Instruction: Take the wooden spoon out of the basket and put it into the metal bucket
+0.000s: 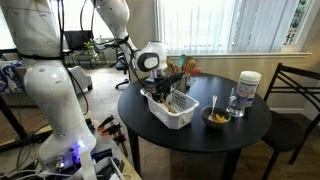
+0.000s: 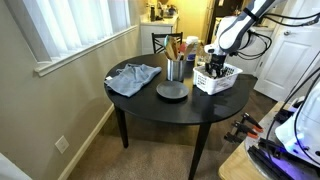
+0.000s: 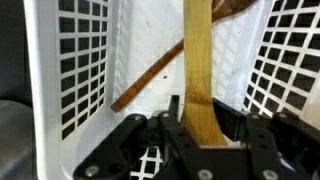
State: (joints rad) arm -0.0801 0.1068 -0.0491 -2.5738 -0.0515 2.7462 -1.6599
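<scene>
- the end effector (image 3: 200, 122) reaches down into the basket (image 3: 80, 70), with a finger on each side of the spoon (image 3: 198, 60).
- its jaws are drawn in narrow around the handle. the wrist view does not show whether the pads press the wood or stand just off it, so i cannot tell if it has a grip.
- the spoon lies in the basket, its handle running straight up the wrist view along the white floor.
- a dark thin utensil (image 3: 150, 78) lies slantwise in the basket and passes under the spoon.
- in both exterior views the basket (image 1: 178, 112) (image 2: 222, 80) sits near the edge of the round black desk (image 1: 200, 135), with the end effector (image 1: 160, 92) over one end.
- the bucket (image 2: 175, 70) stands upright on the desk beside the basket, apart from it, with utensils sticking out of its top.
- a dark round plate (image 2: 171, 92) lies just in front of the bucket, and a grey cloth (image 2: 133, 78) lies further along.
- a dark bowl (image 1: 216, 119) and a white-lidded jar (image 1: 248, 90) stand on the basket's other side.
</scene>
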